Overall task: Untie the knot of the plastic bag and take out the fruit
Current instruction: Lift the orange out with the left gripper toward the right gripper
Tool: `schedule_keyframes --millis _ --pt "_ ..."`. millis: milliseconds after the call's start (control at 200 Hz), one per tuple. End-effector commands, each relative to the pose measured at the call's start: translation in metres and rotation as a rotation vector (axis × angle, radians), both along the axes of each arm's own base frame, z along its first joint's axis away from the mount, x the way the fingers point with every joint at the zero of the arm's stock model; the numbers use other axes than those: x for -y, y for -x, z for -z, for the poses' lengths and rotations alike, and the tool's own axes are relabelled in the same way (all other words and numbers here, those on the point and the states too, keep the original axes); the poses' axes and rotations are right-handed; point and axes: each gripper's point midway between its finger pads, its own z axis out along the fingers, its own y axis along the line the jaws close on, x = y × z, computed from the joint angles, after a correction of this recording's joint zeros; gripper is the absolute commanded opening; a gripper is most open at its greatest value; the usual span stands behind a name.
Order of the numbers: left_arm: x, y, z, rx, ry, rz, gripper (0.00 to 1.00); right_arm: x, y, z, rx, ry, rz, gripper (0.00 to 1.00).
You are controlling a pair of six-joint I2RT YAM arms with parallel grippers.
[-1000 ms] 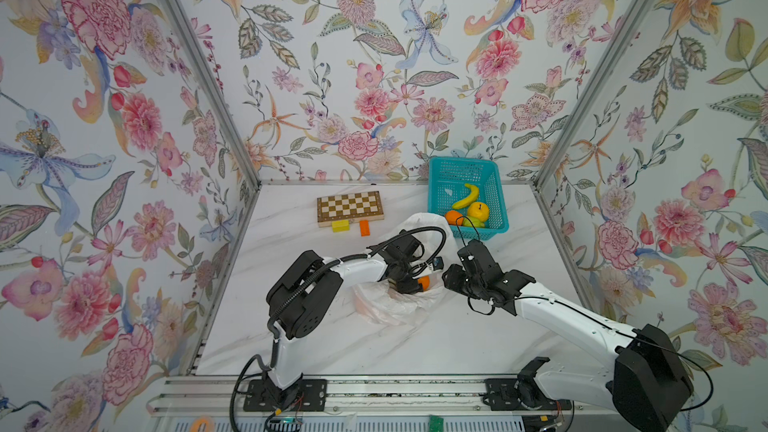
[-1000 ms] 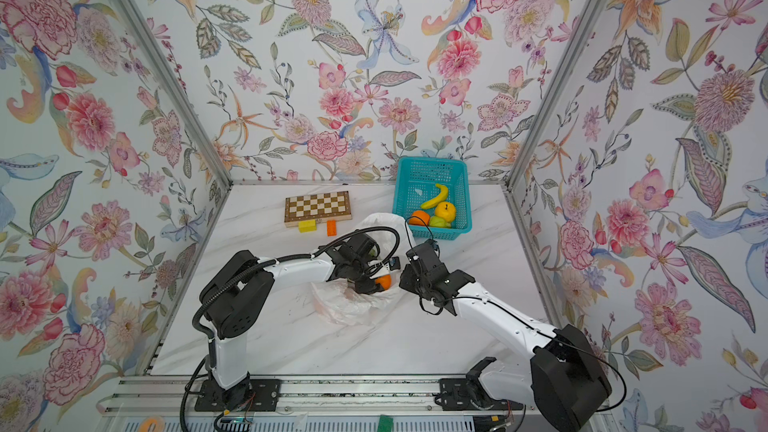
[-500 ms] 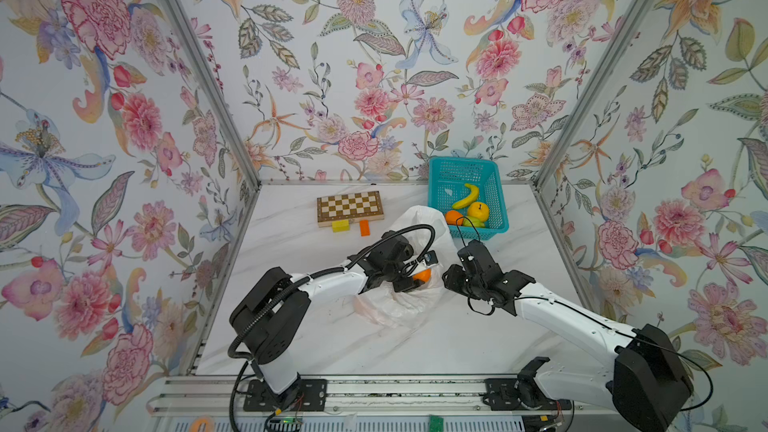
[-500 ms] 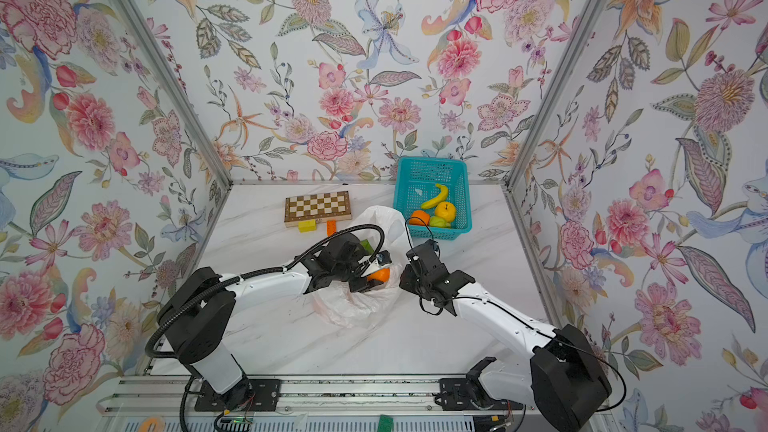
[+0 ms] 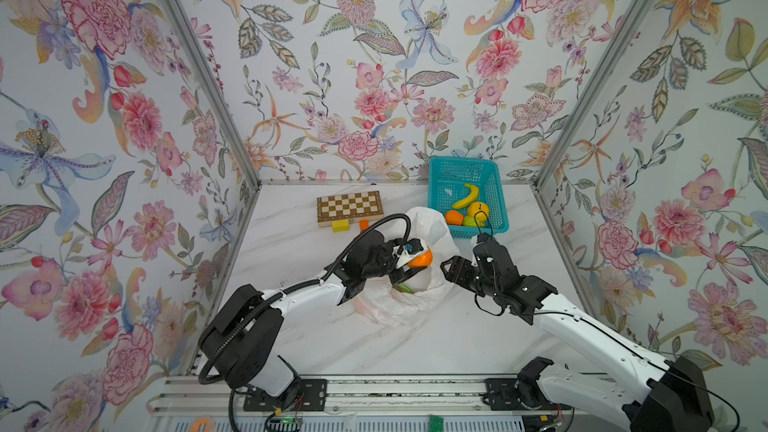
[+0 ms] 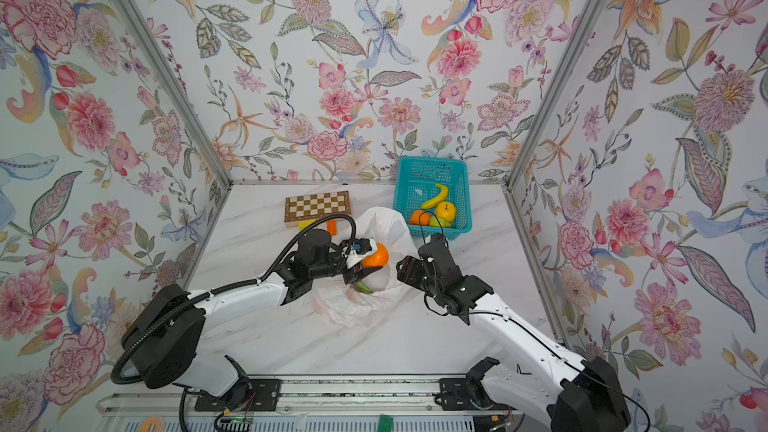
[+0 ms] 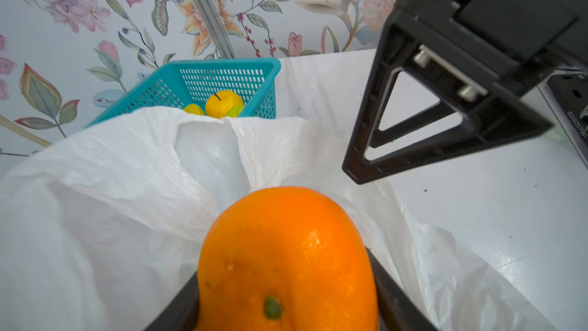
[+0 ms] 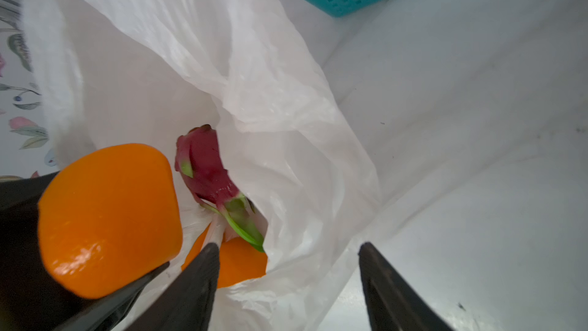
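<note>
We see left gripper [image 5: 415, 267] jaws pinching orange [image 5: 422, 258] over plastic bag [image 5: 432, 226] mouth. Right gripper [image 8: 288, 249] jaws spread, bag edge between them, dragon fruit [image 8: 206, 167] just beyond tips.

Both top views look down from high at the front edge over the whole tabletop [image 5: 415, 347] toward the back wall [image 6: 332, 76], almost identically. Each wrist camera sits close behind its jaws, facing the plastic bag [image 7: 95, 186] from opposite sides; both share the bag's mouth and the orange [image 8: 108, 218].
</note>
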Motion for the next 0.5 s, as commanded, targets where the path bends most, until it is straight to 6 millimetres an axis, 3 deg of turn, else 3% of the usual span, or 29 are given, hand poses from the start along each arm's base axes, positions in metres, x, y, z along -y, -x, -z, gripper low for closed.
schedule_keyframes --millis 0,135,260,385,495 --pt "0.003 0.008 -0.038 0.056 0.118 0.050 0.48 0.002 -0.006 -0.047 0.129 -0.080 0.003 0.79" --pt "0.003 0.013 -0.060 0.085 0.158 0.076 0.49 -0.006 0.000 -0.099 0.281 -0.222 -0.071 0.88" --pt "0.004 0.020 -0.080 0.110 0.201 0.104 0.49 -0.020 0.008 -0.136 0.375 -0.343 -0.156 0.99" --pt "0.006 0.024 -0.089 0.107 0.228 0.132 0.49 -0.037 0.011 -0.152 0.391 -0.406 -0.240 0.99" --pt "0.009 0.025 -0.097 0.104 0.258 0.145 0.49 -0.047 0.006 -0.149 0.353 -0.397 -0.267 0.99"
